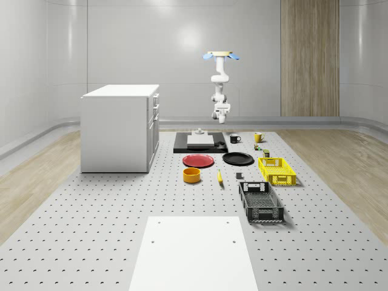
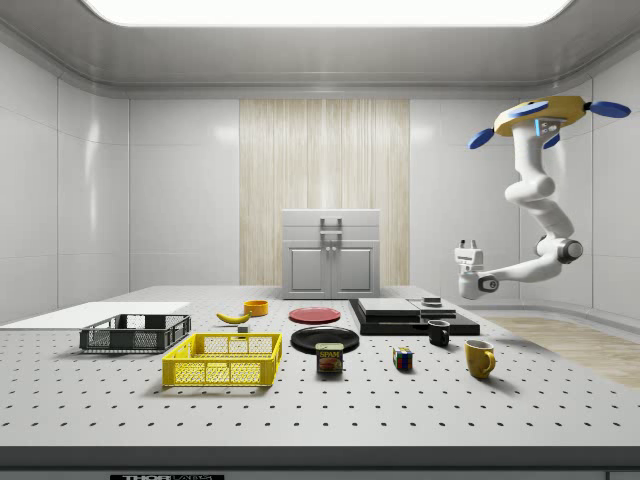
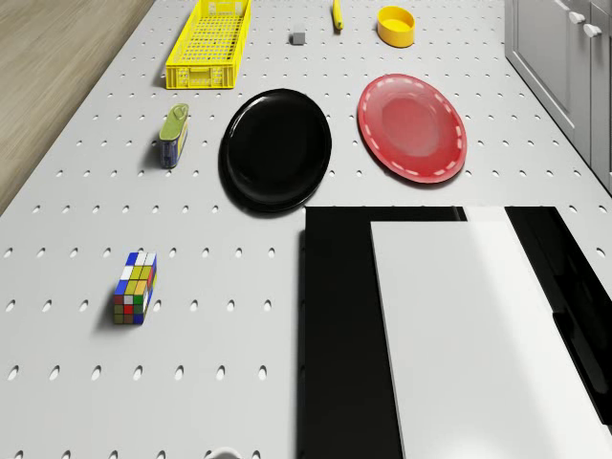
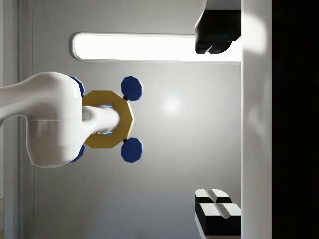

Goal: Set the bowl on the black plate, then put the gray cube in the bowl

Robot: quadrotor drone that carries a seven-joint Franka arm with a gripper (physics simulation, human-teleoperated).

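Whole-scene view has the bowl (image 1: 192, 175) sitting upright on the pegboard table (image 1: 91, 230), near the red plate (image 1: 199, 160), well apart from the black plate (image 1: 238, 159) it's supposed to land on. It's a small yellow bowl, looks rigid and light, probably a bit slick on the glaze, so I'd pinch one wall at the rim, one finger inside and one outside, instead of trying to span the whole thing. The gray cube (image 3: 298, 38) is tiny, sitting between the yellow basket (image 3: 210, 43) and the banana (image 3: 337, 13) in the drone view; hard and light, I'd guess, so a square pinch on two opposite faces should do, though it's easy to nudge away. My drone (image 2: 548, 113) hovers high past the table's far end, roughly above the black slab with the white block (image 1: 200, 141). The gripper (image 2: 466, 258) hangs in the air beside that slab with nothing in it; I can't tell how far the fingers are spread.
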